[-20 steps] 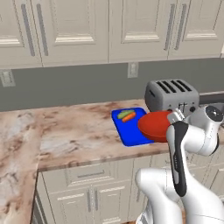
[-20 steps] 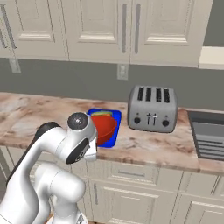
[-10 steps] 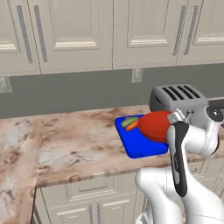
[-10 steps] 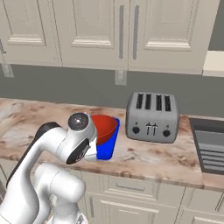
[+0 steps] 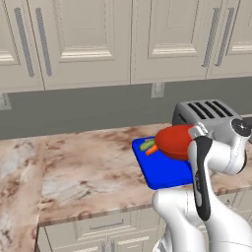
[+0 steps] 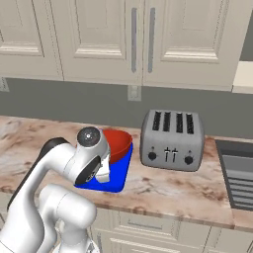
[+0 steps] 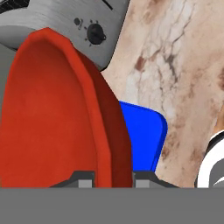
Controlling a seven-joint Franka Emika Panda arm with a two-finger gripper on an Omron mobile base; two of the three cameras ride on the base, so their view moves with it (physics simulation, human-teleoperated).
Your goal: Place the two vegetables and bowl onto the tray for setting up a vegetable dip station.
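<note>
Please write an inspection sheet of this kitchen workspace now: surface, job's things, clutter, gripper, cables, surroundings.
Surface: marble counter, beige with brown veins.
Job's things: blue tray on the counter; two vegetables, one green and one orange, at its far corner; red bowl held above the tray.
Clutter: grey toaster right of the tray.
Gripper: gripper shut on the bowl's rim.
Cables: nothing seen.
Surroundings: cream wall cabinets, wall outlet, sink at the right.

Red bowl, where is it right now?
The red bowl is pinched by the fingers above the blue tray, just left of the toaster.
</note>
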